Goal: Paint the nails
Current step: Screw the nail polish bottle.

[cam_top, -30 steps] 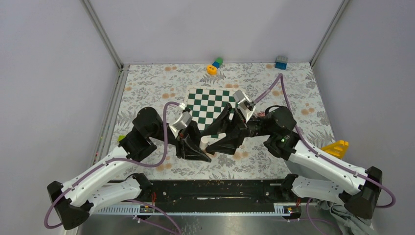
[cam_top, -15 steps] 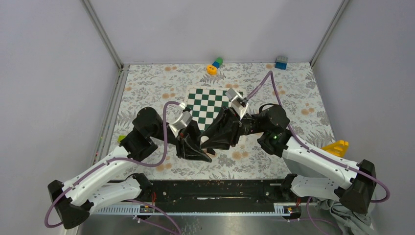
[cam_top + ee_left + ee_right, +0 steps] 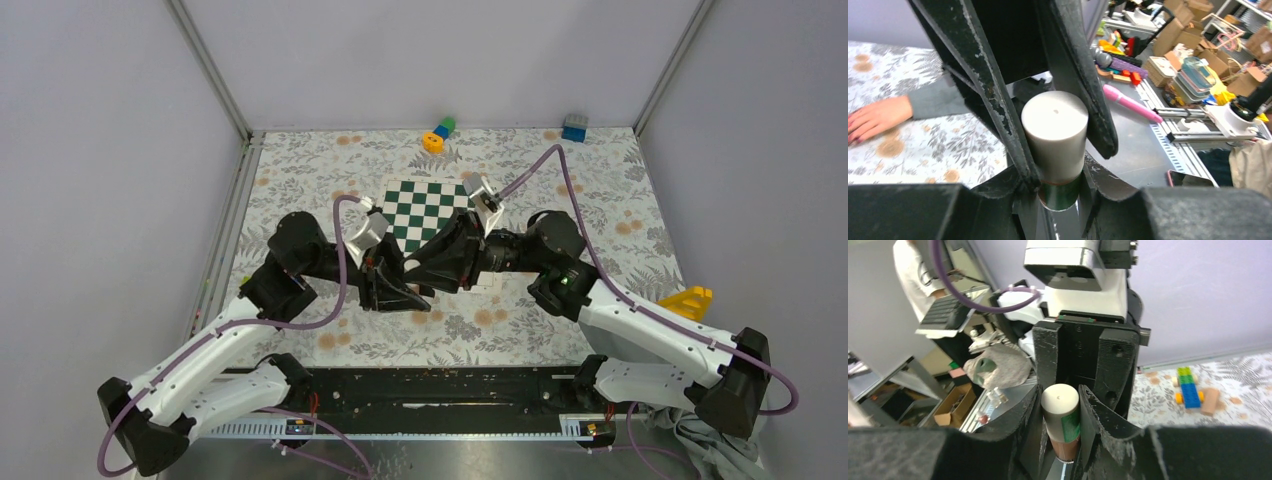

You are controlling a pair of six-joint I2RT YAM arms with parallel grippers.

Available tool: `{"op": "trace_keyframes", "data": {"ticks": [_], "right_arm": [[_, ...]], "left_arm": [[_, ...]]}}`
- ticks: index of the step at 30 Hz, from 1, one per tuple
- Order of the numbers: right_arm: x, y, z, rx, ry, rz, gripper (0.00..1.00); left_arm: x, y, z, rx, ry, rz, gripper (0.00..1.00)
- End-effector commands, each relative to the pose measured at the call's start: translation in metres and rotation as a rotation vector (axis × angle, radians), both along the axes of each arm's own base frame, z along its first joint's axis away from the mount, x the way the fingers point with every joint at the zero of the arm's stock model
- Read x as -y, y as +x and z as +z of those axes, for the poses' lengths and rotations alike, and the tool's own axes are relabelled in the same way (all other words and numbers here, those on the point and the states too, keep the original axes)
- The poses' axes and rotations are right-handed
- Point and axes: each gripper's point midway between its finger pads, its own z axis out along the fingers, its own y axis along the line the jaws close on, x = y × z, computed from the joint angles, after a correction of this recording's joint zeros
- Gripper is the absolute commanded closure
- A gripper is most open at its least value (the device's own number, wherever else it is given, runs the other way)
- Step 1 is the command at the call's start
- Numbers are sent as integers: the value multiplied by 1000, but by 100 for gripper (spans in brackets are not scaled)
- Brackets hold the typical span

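Right fingers [image 3: 1100, 415] have moved in and now clamp the white cap [image 3: 1054, 122]. Left fingers [image 3: 988, 205] clamp the polish bottle [image 3: 1064, 435] lower down. Both drifted toward the far edge, so uncapping looks next. Nails [image 3: 853, 131] sit on the hand [image 3: 880, 116], flat on the surface [image 3: 948, 145], well apart and hidden in the top view.

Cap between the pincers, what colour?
The cap is plain off-white. It shows best in the left wrist view.
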Motion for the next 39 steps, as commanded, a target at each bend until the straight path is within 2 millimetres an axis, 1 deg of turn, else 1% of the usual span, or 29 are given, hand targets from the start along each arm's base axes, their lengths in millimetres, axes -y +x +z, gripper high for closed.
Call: {"op": "trace_keyframes", "data": {"ticks": [1, 6, 10, 13, 15, 19, 22, 25, 32, 36, 39], "right_arm": [[-13, 23, -46, -91, -154, -123, 100], [-18, 55, -72, -188, -253, -281, 100], [-17, 77, -87, -267, -300, -410, 100], [-15, 92, -100, -312, -345, -499, 100], [-15, 97, -103, -324, -350, -529, 100], [-16, 106, -102, -341, -346, -598, 100], [-14, 110, -103, -346, -359, -654, 100], [-10, 119, -105, -362, -366, -725, 100], [-7, 133, -118, -443, -374, -849, 100], [-17, 136, -118, -482, -345, -869, 100], [-25, 136, -113, -484, -342, -852, 99]], "left_arm": [[1, 39, 6, 87, -19, 205, 100], [-5, 72, -5, 123, 50, 398, 100], [-17, 104, -13, 150, 92, 608, 100], [-26, 121, -15, 147, 113, 719, 100], [-29, 124, -15, 146, 117, 746, 100], [-30, 127, -16, 139, 130, 759, 100], [-32, 132, -18, 133, 142, 792, 100], [-36, 138, -19, 131, 149, 834, 100], [-47, 150, -21, 116, 156, 930, 100], [-44, 151, -24, 103, 159, 921, 100], [-39, 146, -25, 101, 166, 883, 100]]}}
